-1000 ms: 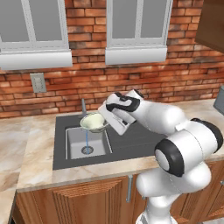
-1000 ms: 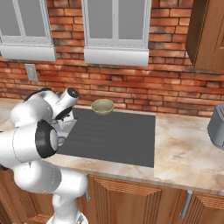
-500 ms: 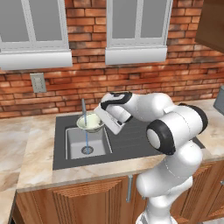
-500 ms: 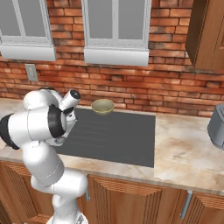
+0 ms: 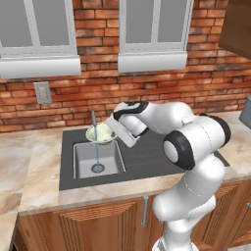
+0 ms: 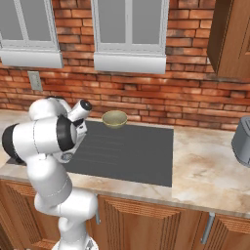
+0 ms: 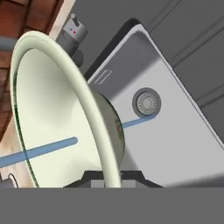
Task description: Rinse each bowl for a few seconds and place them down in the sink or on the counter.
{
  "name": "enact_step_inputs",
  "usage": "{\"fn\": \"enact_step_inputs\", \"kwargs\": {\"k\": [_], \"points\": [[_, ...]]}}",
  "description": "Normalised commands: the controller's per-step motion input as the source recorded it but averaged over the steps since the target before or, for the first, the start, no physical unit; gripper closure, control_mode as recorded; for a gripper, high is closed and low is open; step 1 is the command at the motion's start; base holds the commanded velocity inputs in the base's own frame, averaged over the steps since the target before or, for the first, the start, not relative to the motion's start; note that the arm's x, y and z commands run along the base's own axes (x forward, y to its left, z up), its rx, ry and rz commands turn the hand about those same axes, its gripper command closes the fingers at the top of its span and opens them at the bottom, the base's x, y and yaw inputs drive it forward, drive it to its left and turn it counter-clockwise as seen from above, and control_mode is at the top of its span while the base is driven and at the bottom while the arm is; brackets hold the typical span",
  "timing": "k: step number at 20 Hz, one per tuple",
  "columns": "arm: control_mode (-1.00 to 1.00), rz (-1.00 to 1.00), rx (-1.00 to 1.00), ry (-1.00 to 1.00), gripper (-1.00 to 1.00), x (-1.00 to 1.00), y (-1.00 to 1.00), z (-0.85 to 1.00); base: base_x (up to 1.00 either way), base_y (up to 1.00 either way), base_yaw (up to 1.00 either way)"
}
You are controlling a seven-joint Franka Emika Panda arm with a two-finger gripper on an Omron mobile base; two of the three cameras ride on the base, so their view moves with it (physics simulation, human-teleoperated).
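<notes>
Hand view: pale bowl [image 7: 57,122] sits right at the gripper [image 7: 111,177], rim pinched between the jaws, so the hand is closed down to the rim's thickness and has firm hold of it. Thin blue water stream [image 7: 48,148] lands inside the bowl. Basin and round drain [image 7: 147,102] lie directly past the bowl, beyond its underside.

Left base view: bowl [image 5: 99,133] is held over the back edge of the sink [image 5: 142,159], under the faucet [image 5: 93,119], tilted, above the basin [image 5: 108,158]. Set-down spot is straight below the hand; a short lowering should do, I judge.

Right base view: second bowl [image 6: 114,118], olive-tan, sits upright at the far edge of the sink unit by the brick wall, well apart from the hand.

Against the frame a second back: arm has folded in closer to the sink, elbow swung up and away from the camera; bowl moved little, slightly further under the stream.
</notes>
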Motion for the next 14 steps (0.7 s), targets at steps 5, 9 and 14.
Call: {"fn": "enact_step_inputs", "kwargs": {"k": [5,9,14], "points": [[-1.00,0.01,0.00,-0.06,1.00,-0.08,-0.16,0.12,0.00,0.00,0.00],[-1.00,-0.04,0.00,0.02,1.00,-0.06,-0.39,0.10,0.00,0.00,0.00],[-1.00,-0.06,0.01,0.03,1.00,-0.04,-0.44,0.13,0.00,0.00,0.00]]}}
